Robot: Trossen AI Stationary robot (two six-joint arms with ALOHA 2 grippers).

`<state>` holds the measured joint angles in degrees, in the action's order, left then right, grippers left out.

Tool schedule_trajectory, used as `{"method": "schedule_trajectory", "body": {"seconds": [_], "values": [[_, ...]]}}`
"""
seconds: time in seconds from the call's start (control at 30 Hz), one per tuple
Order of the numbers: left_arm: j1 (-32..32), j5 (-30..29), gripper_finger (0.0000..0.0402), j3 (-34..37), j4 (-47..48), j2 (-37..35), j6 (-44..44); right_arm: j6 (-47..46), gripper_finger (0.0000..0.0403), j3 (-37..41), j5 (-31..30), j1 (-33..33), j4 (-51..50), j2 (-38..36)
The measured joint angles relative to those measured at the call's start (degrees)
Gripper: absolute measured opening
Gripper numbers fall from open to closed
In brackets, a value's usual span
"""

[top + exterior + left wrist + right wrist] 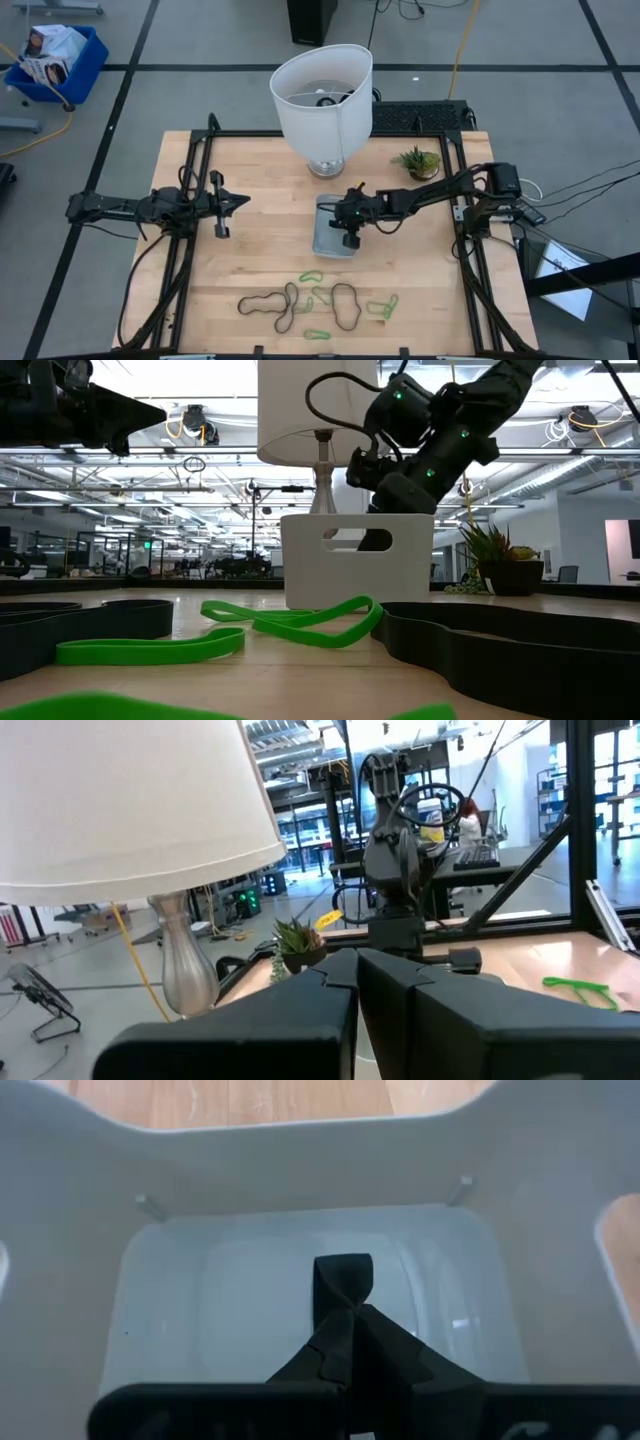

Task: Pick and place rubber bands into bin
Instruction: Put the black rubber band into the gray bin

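Bands were nearly all still on the wood, well apart from the right gripper. Its fingers pinched one black rubber band over the bin; the left gripper waited far off, pressed closed and empty.

Wooden counter with black frame rails. White lampshade lamp on a silver base at the far edge, centre. Small green potted plant just right of it. Blue crate with papers on the floor, far left corner.
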<state>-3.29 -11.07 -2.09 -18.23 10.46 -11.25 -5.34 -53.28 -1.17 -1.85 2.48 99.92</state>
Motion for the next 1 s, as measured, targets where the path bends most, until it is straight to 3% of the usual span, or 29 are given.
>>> {"method": "schedule_trajectory", "body": {"seconds": [0.17, 0.67, 0.83, 1.0], "values": [[0.00, 0.00, 0.0019, 0.00, 0.00, 0.00, -0.13, 0.11, 0.0024, 0.02, -0.20, 0.03, 0.40, -0.29], [0.00, 0.02, 0.0019, 0.00, 0.02, 0.00, -0.48, 0.10, 0.0170, 0.11, -0.39, 0.42, 2.93, -1.95], [0.00, 0.02, 0.0019, 0.00, 0.02, 0.00, -0.44, 0.04, 0.0179, 0.17, -0.43, 0.56, 3.15, -4.24], [0.00, 0.09, 0.0019, 0.00, 0.34, 0.00, -0.70, 1.03, 0.0154, 0.17, -1.73, 3.01, 3.14, -11.96]]}}
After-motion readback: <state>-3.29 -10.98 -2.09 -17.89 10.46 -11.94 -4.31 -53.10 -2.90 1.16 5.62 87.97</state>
